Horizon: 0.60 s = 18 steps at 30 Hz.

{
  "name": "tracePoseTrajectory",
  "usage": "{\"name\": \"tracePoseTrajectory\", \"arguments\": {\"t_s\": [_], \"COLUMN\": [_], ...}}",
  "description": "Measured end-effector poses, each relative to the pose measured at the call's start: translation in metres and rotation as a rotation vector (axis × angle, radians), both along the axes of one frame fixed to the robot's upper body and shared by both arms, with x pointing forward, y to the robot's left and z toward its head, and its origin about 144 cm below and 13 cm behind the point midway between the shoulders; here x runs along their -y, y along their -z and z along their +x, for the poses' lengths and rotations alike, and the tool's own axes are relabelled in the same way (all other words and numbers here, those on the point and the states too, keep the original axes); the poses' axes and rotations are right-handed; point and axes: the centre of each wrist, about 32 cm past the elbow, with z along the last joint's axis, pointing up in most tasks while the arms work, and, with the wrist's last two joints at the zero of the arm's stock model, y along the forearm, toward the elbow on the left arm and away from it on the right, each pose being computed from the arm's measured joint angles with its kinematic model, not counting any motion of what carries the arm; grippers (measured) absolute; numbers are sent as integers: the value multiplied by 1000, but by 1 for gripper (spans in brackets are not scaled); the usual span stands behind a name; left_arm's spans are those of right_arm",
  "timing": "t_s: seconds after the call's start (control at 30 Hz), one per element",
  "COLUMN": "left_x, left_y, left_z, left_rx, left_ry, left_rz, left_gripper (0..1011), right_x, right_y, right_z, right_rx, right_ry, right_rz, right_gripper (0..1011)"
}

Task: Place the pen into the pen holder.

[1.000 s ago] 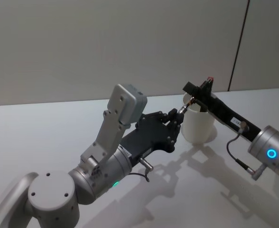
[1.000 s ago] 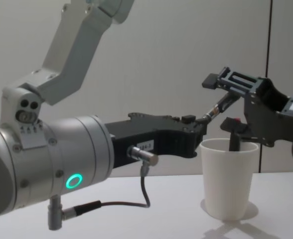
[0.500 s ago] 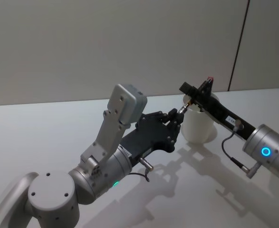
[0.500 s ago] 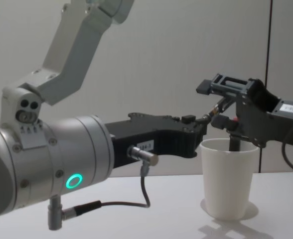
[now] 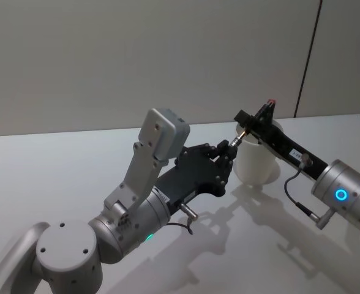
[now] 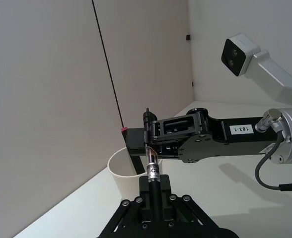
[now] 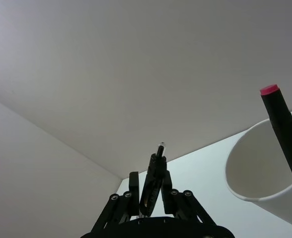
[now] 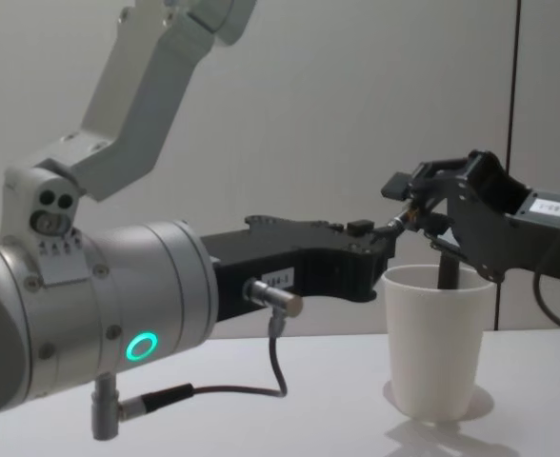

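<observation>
Pen holder on table, at 1 o'clock in head view. Second pen inside it. Left gripper at its 9 o'clock, gripping pen; right gripper over the rim, from 3 o'clock, at that pen's tip.

Lab – bare walls, white table

The pen holder is plain white. A black marker with a pink-red cap end stands inside. Both tools are black: left tool, right tool. The worktop is pale grey-white.
</observation>
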Motion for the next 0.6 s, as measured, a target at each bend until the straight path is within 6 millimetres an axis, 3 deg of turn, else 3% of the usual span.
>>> {"name": "tracePoseTrajectory", "arguments": {"t_s": [0.13,0.6], "left_x": [0,0], "left_y": [0,0], "left_z": [0,0], "left_rx": [0,0], "left_ry": [0,0], "left_rz": [0,0], "left_gripper": [118,118], "right_x": [0,-1], "right_y": [0,0], "right_z": [0,0], "right_rx": [0,0], "right_ry": [-1,-2], "right_rz": [1,3], "right_gripper": [170,154]}}
